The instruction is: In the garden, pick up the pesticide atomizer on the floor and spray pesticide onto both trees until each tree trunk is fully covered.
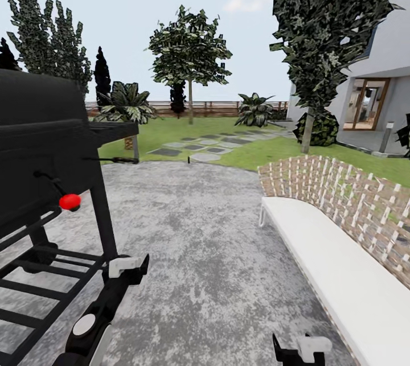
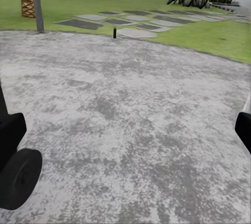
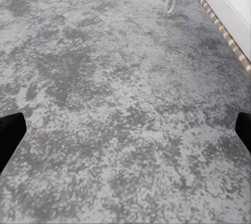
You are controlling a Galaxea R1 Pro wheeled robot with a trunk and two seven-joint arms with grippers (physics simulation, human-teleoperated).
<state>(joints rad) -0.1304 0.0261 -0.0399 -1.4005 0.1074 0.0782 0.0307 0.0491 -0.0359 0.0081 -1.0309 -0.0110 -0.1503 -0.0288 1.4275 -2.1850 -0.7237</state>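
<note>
The pesticide atomizer (image 1: 189, 159) is a tiny dark upright bottle at the far rim of the stone patio, where the grass starts; the left wrist view also catches this atomizer (image 2: 114, 32) far ahead. On the lawn stand two trees: one in the middle distance with a thin-looking trunk (image 1: 190, 103), one at the right by the house with a pale trunk (image 1: 307, 134). My left gripper (image 1: 134, 266) hangs low beside the grill, open, its fingers (image 2: 10, 135) wide apart over bare paving. My right gripper (image 1: 296, 349) is low at the front, open over the paving, fingers (image 3: 10, 132) spread.
A black barbecue grill (image 1: 45, 144) with a red knob stands close on my left, its wheel (image 2: 18, 179) near the left gripper. A white bench (image 1: 336, 263) with a woven back runs along the right. Stepping stones (image 1: 199, 147) cross the lawn toward a wooden fence (image 1: 216, 107).
</note>
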